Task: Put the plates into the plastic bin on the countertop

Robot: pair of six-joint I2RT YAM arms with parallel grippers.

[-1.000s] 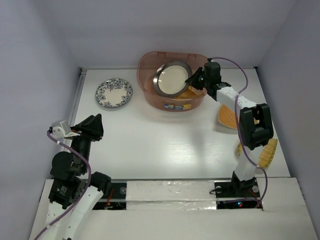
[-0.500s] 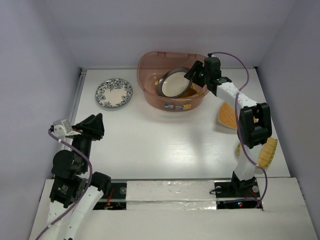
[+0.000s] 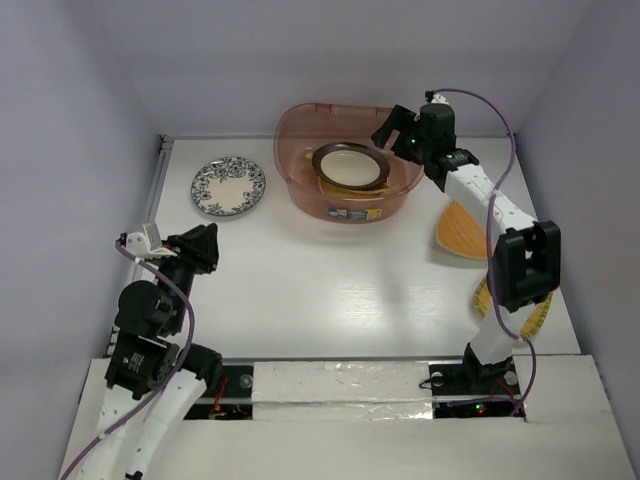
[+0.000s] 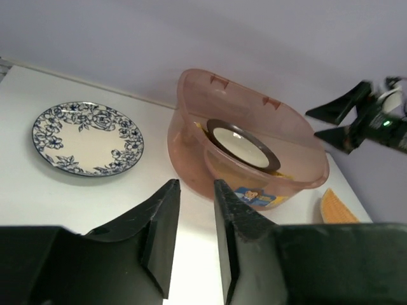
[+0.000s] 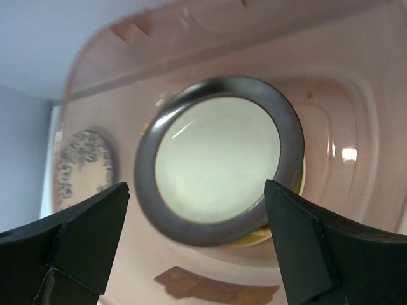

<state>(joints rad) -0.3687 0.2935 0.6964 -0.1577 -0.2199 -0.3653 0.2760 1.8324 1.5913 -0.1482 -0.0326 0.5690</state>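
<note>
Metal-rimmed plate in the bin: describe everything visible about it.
The metal-rimmed plate is round, with a broad, dark, shiny rim that looks metallic and a smooth cream centre, with no damage showing. It lies face up inside the pinkish see-through bin, seemingly a little tilted, resting on a yellow plate. The right end effector hangs open above it, not touching.
</note>
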